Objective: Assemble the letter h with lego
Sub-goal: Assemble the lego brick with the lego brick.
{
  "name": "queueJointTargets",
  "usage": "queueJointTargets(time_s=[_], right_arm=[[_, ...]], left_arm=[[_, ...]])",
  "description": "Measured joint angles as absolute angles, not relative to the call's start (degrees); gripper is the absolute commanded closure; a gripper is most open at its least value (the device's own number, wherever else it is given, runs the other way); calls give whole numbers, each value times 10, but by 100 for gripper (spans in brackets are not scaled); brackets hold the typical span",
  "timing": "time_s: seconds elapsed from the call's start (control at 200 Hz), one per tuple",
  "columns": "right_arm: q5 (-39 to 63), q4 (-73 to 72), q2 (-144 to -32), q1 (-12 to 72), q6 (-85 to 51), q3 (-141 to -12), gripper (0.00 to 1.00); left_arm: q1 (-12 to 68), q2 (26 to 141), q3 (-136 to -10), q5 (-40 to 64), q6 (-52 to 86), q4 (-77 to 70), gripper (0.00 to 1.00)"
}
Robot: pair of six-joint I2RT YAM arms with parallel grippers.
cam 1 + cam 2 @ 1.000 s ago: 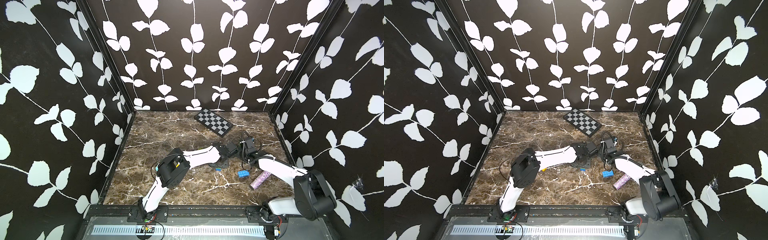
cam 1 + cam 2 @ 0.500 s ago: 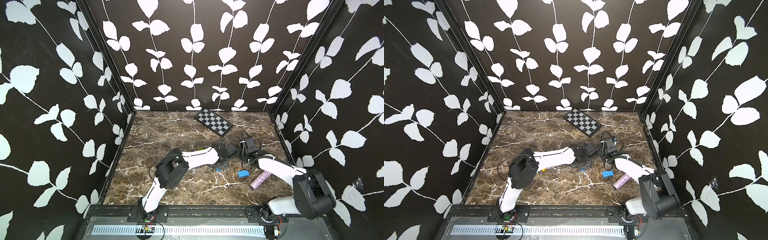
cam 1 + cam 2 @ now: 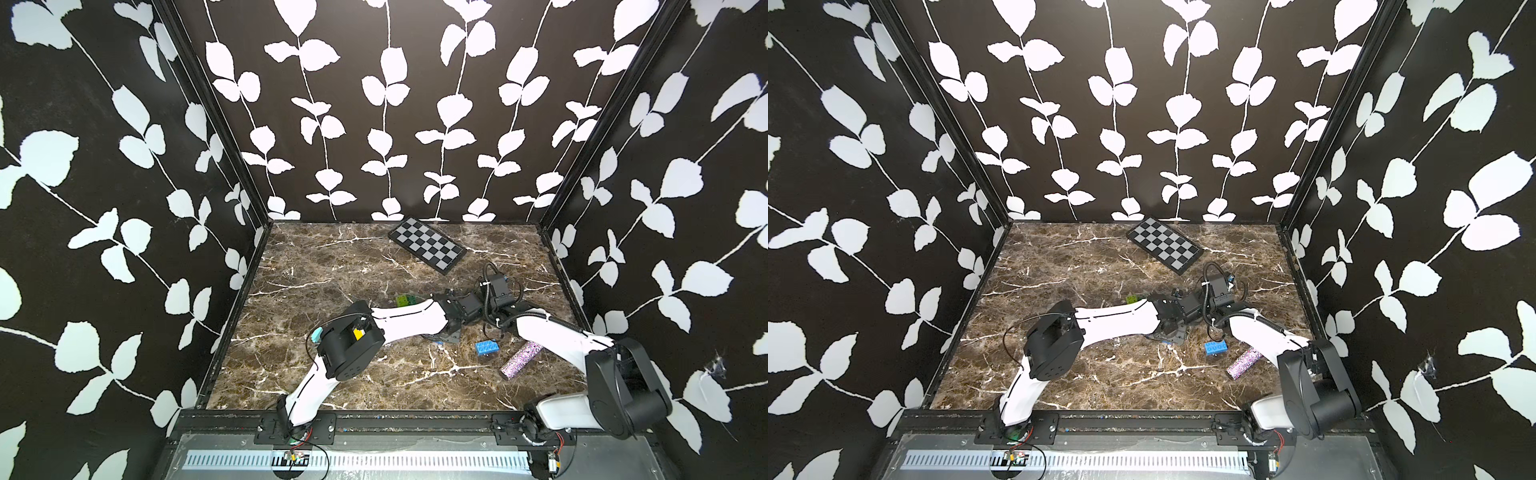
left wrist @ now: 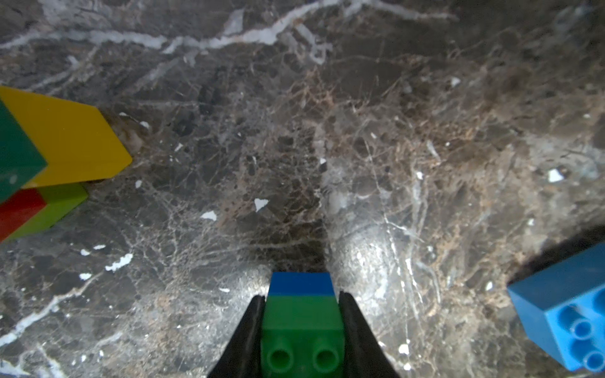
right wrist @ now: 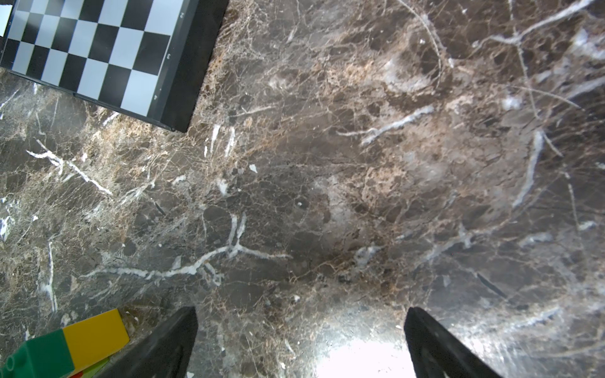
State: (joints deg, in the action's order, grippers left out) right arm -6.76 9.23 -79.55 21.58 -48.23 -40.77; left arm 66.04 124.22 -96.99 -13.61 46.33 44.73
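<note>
My left gripper point(image 4: 302, 314) is shut on a small lego stack, a green brick on a blue one point(image 4: 302, 324), held low over the marble table point(image 4: 294, 131). In a top view the left gripper point(image 3: 448, 336) is near the table's middle right. A joined lego stack of yellow, dark green, red and lime point(image 4: 65, 140) stands nearby, also seen as the stack point(image 5: 95, 337) in the right wrist view. A loose blue brick point(image 3: 487, 347) point(image 4: 563, 311) lies on the table. My right gripper point(image 5: 299, 319) is open over bare marble with nothing between its fingers.
A black-and-grey checkered board point(image 3: 427, 245) point(image 5: 98, 55) lies at the back. A glittery purple cylinder point(image 3: 520, 360) lies right of the blue brick. Green bricks point(image 3: 405, 300) peek out behind the left forearm. Both wrists are close together at middle right. Patterned walls enclose the table.
</note>
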Motion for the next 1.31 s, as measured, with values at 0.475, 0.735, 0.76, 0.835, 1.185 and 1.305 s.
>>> queueJointTargets(time_s=[0.475, 0.735, 0.76, 0.835, 1.185, 1.305], right_arm=[[-66, 91, -796, 213, -480, -408, 1], [-64, 90, -795, 213, -480, -408, 2], [-63, 89, -795, 213, -480, -408, 2], [-61, 88, -796, 213, -479, -408, 2], [-53, 83, -799, 213, -478, -408, 2], [-52, 82, -799, 213, -476, -408, 2]], left_arm=[[663, 1245, -941, -119, 459, 436, 50], [652, 1245, -948, -114, 444, 456, 32], [650, 1245, -948, -112, 442, 457, 32], [644, 1244, -950, -104, 435, 462, 33], [619, 1245, -996, -82, 400, 520, 47], [617, 1246, -997, -76, 396, 526, 57]])
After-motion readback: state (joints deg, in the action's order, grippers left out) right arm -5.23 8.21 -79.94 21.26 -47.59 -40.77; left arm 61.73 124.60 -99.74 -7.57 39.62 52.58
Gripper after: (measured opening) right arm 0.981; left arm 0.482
